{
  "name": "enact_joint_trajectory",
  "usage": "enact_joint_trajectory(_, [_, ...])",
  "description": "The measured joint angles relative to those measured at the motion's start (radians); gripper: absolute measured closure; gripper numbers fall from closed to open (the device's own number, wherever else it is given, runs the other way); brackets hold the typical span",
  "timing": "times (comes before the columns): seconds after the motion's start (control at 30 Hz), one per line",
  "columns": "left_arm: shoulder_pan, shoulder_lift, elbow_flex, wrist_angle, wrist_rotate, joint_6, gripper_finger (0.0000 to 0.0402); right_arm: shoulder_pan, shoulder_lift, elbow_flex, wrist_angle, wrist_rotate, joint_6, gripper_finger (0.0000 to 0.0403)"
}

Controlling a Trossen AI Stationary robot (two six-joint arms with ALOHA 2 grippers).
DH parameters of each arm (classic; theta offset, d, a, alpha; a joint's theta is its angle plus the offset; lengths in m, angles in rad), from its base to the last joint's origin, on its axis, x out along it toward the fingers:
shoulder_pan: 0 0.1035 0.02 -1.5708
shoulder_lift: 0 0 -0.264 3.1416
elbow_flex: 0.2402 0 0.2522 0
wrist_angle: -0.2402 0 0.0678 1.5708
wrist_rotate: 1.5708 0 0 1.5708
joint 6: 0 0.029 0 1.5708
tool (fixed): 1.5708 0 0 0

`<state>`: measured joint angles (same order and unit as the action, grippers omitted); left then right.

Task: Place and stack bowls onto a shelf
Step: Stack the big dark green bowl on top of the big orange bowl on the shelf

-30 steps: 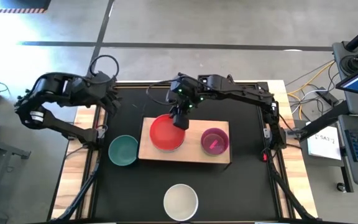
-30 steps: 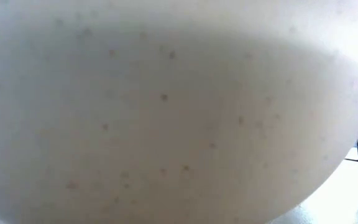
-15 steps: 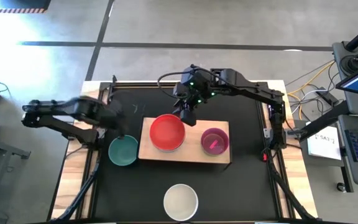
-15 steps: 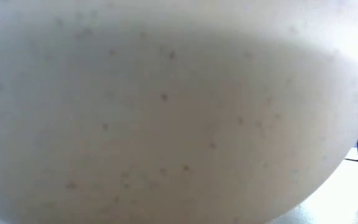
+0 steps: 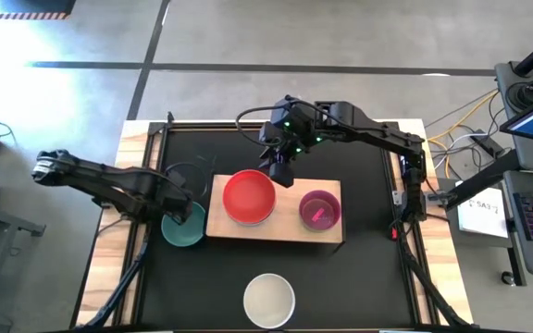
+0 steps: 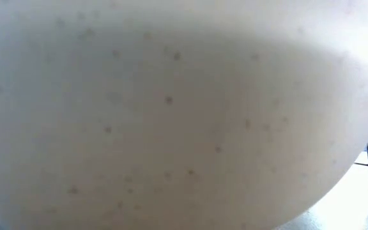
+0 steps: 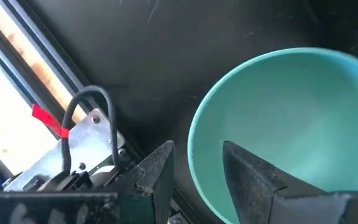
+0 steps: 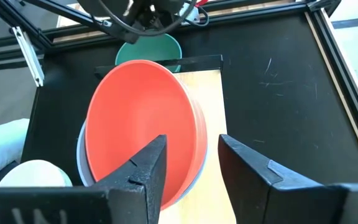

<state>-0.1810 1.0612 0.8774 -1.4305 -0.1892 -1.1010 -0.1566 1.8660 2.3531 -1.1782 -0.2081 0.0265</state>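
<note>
The high camera looked straight down from well above, taking in the whole black tabletop (image 5: 359, 277), its wooden edges and the floor around it. The low camera sat at tabletop height by the near edge, facing across, but the cream-white bowl (image 6: 171, 115) stood so close that it filled nearly the whole view; the same bowl (image 5: 269, 300) showed in the high view. The left wrist camera looked down at close range onto the teal-green bowl (image 7: 291, 124). The right wrist camera faced across the shelf (image 8: 210, 99), sharing the red bowl (image 8: 138, 124) and that teal-green bowl (image 8: 149, 48) with the high view.
</note>
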Motion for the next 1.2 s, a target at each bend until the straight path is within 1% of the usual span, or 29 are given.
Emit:
enact_joint_trajectory(0.23, [0.000,-0.001,-0.111,0.116,0.022,0.012,0.0283,0.000,0.000,0.000,0.000,0.000,0.000,0.0269])
enact_joint_trajectory(0.43, [0.000,-0.003,-0.188,0.183,0.025,0.015,0.0283,0.000,0.000,0.000,0.000,0.000,0.000,0.0271])
enact_joint_trajectory(0.7, [0.000,0.001,-0.194,0.236,0.024,0.022,0.0289,0.000,0.000,0.000,0.000,0.000,0.000,0.0273])
enact_joint_trajectory(1.0, [0.000,0.011,-0.202,0.253,0.025,0.022,0.0337,0.000,0.000,0.000,0.000,0.000,0.000,0.0280])
enact_joint_trajectory(1.2, [0.000,0.012,-0.203,0.255,0.027,0.023,0.0392,0.000,0.000,0.000,0.000,0.000,0.000,0.0278])
